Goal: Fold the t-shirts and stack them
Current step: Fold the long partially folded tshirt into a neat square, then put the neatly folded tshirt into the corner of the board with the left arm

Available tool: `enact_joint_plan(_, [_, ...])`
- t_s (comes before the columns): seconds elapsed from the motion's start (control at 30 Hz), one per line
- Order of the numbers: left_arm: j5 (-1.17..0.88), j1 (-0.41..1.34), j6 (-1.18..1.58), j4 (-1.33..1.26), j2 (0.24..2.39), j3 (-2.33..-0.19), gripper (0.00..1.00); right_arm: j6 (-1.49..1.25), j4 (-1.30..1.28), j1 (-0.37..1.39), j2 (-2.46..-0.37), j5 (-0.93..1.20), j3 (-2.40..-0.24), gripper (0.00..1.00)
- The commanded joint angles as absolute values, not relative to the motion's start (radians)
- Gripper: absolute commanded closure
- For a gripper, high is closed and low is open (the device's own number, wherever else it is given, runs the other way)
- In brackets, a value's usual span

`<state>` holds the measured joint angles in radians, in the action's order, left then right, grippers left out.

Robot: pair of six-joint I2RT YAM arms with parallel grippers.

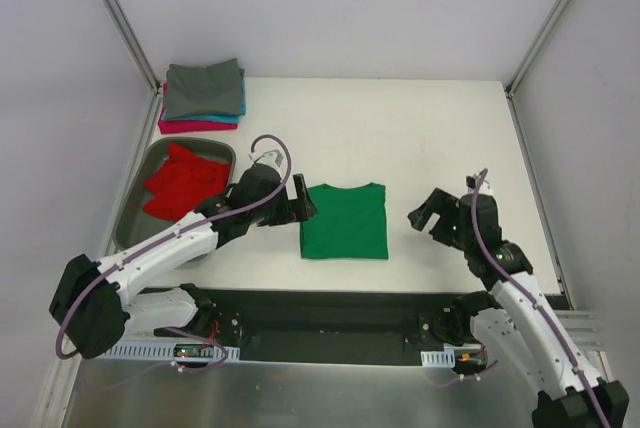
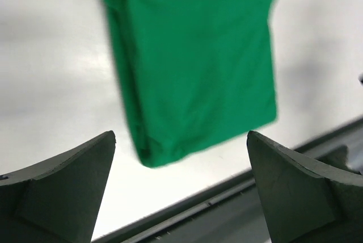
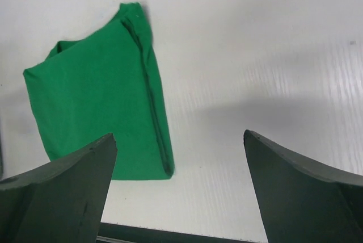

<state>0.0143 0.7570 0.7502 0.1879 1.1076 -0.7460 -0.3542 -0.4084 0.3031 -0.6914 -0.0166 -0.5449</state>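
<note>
The bright green cloth t-shirt (image 1: 344, 222), folded nearly square with no clear long axis, lies flat in the middle of the white counter (image 1: 430, 128), neckline toward the far edge, between the left claw (image 1: 300, 203) just beside it and the right claw (image 1: 427, 214) nearby, both gaping wide and empty.

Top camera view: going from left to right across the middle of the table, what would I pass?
Grey tray holding the crumpled red t-shirt → left gripper, open → folded green t-shirt → right gripper, open.
</note>
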Motion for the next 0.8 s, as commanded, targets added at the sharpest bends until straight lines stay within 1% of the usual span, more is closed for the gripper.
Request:
enact_joint_plan(0.0, [0.055, 0.651, 0.689, 0.242, 1.218, -0.788, 0.02, -0.483, -0.362, 0.299, -0.537, -0.011, -0.422, 0.04])
enact_joint_plan(0.07, [-0.035, 0.621, 0.677, 0.232, 1.307, -0.822, 0.09, -0.495, -0.364, 0.298, -0.476, 0.037, -0.384, 0.04])
enact_joint_plan(0.13, [-0.063, 0.618, 0.67, 0.216, 1.366, -0.85, 0.12, -0.495, -0.364, 0.299, -0.427, 0.038, -0.365, 0.04])
enact_joint_plan(0.27, [-0.032, 0.617, 0.673, 0.216, 1.46, -0.89, 0.12, -0.518, -0.333, 0.299, -0.396, 0.135, -0.35, 0.04])
enact_joint_plan(0.43, [-0.009, 0.614, 0.686, 0.218, 1.56, -0.917, 0.18, -0.508, -0.318, 0.298, -0.434, 0.208, -0.357, 0.04])
enact_joint_plan(0.53, [-0.021, 0.614, 0.695, 0.218, 1.6, -0.927, 0.21, -0.502, -0.31, 0.299, -0.457, 0.219, -0.357, 0.04])
enact_joint_plan(0.77, [-0.015, 0.612, 0.716, 0.216, 1.629, -0.917, 0.21, -0.477, -0.307, 0.299, -0.448, 0.223, -0.354, 0.04])
